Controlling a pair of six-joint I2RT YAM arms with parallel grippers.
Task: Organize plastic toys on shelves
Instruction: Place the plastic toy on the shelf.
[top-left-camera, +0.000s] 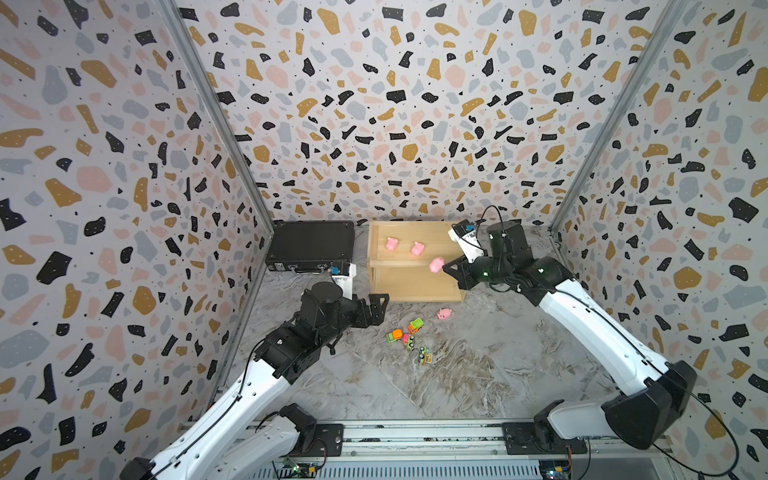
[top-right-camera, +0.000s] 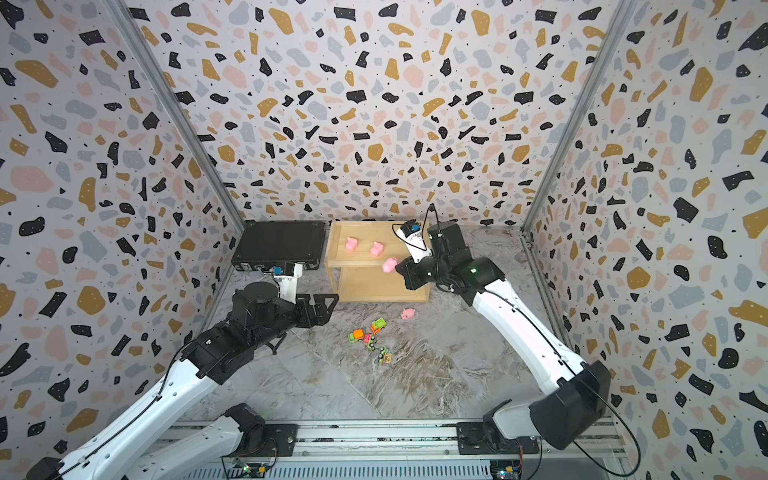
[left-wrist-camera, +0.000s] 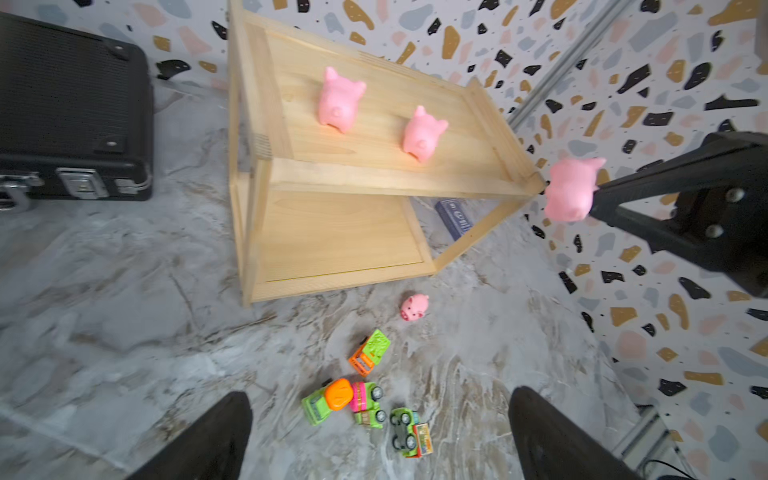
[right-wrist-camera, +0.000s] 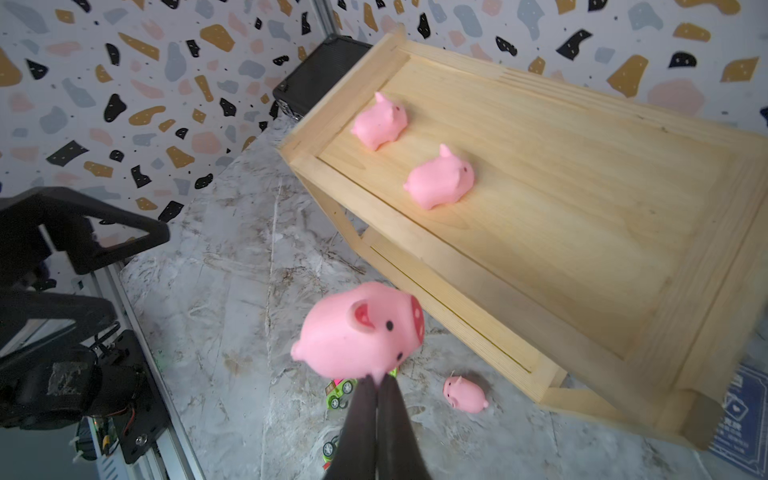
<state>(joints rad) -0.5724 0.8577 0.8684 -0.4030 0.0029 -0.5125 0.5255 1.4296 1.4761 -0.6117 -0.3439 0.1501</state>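
Terrazzo-print walls (top-left-camera: 374, 104) on 3 sides and a grey marble-look tabletop (top-left-camera: 478, 374) underneath, so pretty busy to look at. At the back stands the wooden rack (top-left-camera: 415, 286), with a black case (top-left-camera: 309, 247) just beside it on the left. On the rack's top tier 2 pigs stand upright, side by side but apart: the left shelf pig (top-left-camera: 391, 244) and the right shelf pig (top-left-camera: 417, 248), both with their backsides toward the front edge. The right gripper (top-left-camera: 446, 267) is clamped tight on the held pig (top-left-camera: 436, 264), pinching only a small bit of its body, so the pig hangs in the air just beside the top tier's front right corner. The left gripper (top-left-camera: 382, 308) hovers above the table off the rack's front left corner, jaws spread wide with nothing between them. The loose pig (top-left-camera: 444, 314) stands on the tabletop just in front of the rack's right end. Nearer the arms the 4 little vehicles lie in a loose bunch: the orange truck (left-wrist-camera: 368, 353) with a green bed, the green mixer (left-wrist-camera: 322, 405) with an orange drum touching the pink-and-green car (left-wrist-camera: 361, 397), and the flipped car (left-wrist-camera: 409, 432) wheels-up just beside those 2.
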